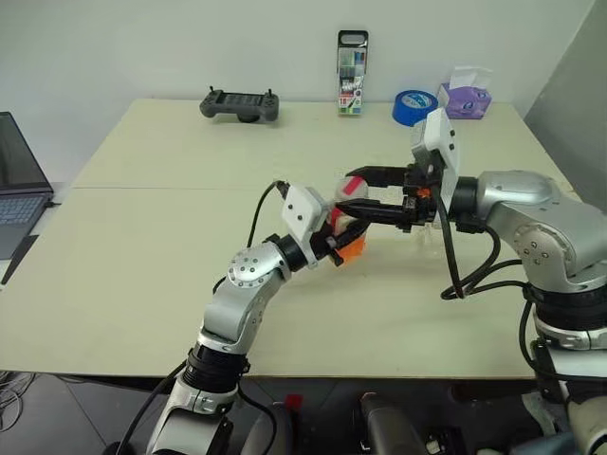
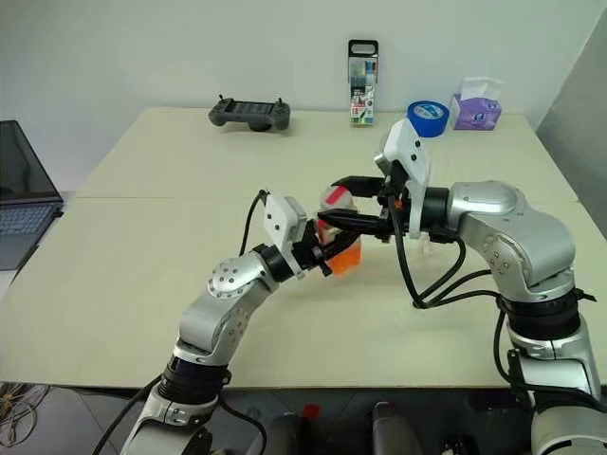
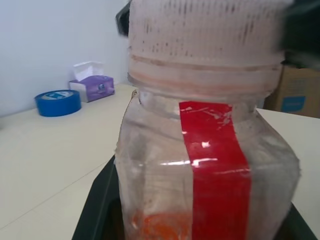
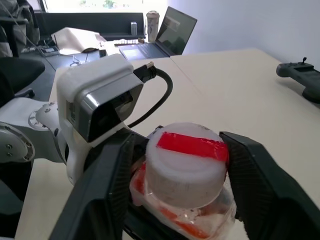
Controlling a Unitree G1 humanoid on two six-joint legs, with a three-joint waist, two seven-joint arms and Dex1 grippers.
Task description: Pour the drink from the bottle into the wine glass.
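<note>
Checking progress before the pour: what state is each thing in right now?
bottle: held above the table, white cap on, some orange drink inside.
left tool: shut on the bottle's body.
right tool: fingers on either side of the cap.
blue tape roll: lying flat.
laptop: open.

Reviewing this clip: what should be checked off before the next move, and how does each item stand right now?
1. Left pincer shut on the bottle: ok, it clamps the body.
2. Bottle held clear of the table: ok.
3. Cap off: not ok, it sits on the neck.
4. Right pincer lined up with the cap: ok; whether it grips the cap: cannot tell.
5. Drink in the bottle: ok, orange liquid in the lower part.
6. Wine glass placed for pouring: cannot tell.
</note>
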